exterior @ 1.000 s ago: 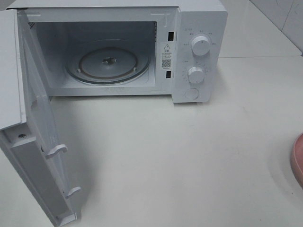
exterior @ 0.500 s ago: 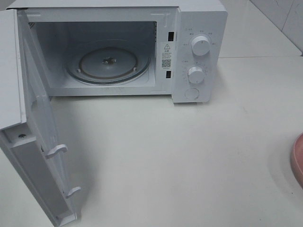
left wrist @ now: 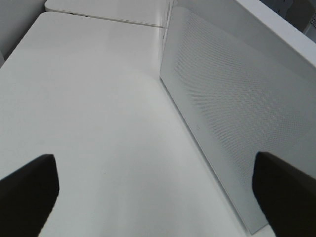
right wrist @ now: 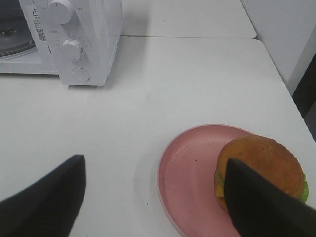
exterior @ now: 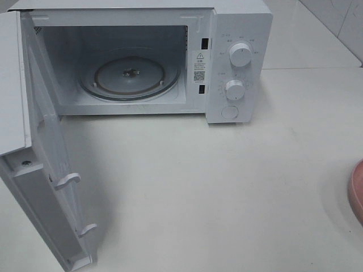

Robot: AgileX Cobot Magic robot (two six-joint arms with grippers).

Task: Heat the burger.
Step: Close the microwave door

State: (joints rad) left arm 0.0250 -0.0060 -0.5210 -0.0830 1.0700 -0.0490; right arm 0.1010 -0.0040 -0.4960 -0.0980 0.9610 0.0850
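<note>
Smooth white table (exterior: 227, 187), glossy round burger (right wrist: 261, 165)

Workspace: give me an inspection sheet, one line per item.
Surface: white table, bare in front of the microwave.
Job's things: burger on pink plate, off to one side; microwave with door swung open, turntable bare.
Clutter: nothing seen.
Grippers: left gripper open beside the door; right gripper open above the plate, one of its fingers overlapping the burger.
Cables: nothing seen.
Surroundings: tiled wall.
</note>
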